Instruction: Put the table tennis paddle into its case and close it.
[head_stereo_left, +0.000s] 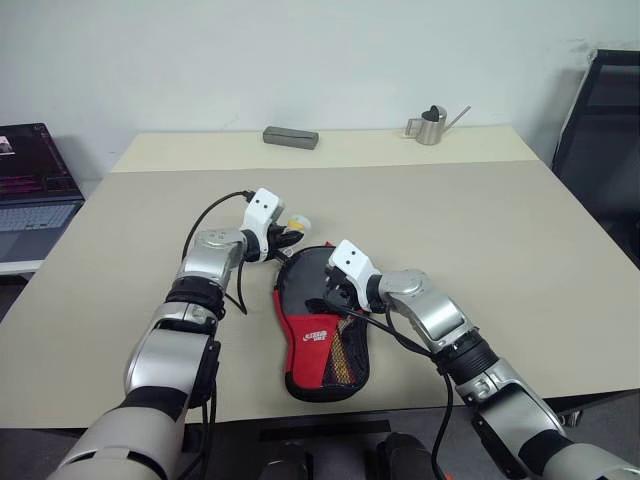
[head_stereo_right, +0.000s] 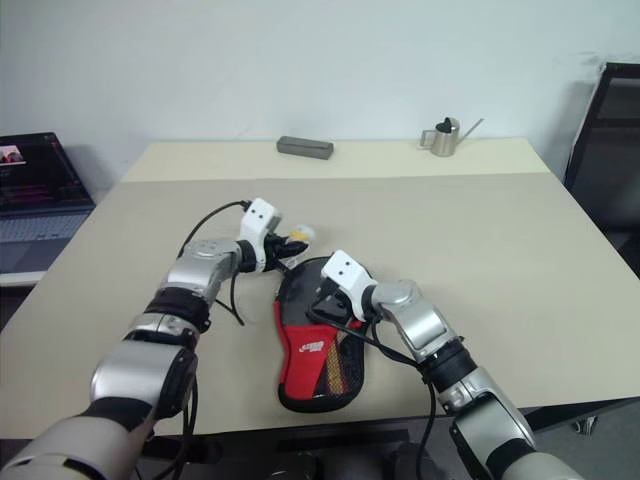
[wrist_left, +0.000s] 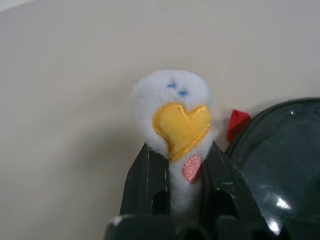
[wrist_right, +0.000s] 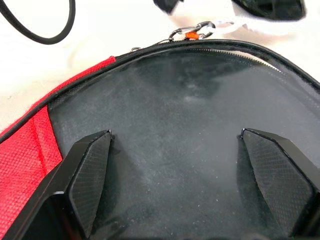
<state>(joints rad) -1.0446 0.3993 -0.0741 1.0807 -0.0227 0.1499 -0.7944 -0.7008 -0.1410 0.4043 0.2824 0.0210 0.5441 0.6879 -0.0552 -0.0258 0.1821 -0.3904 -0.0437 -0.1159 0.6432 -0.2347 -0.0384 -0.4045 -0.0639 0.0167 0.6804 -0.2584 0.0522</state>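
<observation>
Pinching the plush charm (wrist_left: 175, 120) in clenched left hand (wrist_left: 177, 172), right hand (wrist_right: 175, 175) spread wide, fingertips on the case (head_stereo_left: 320, 335)

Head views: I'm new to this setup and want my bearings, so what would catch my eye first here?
The red and black paddle case lies near the front edge of the beige table, between both arms. The left hand is shut on the white plush charm at the case's far end, while the right hand rests open on its black panel. A small metal watering can stands at the back.

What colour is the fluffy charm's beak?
Yellow, on the white charm; the left wrist view shows it best.
</observation>
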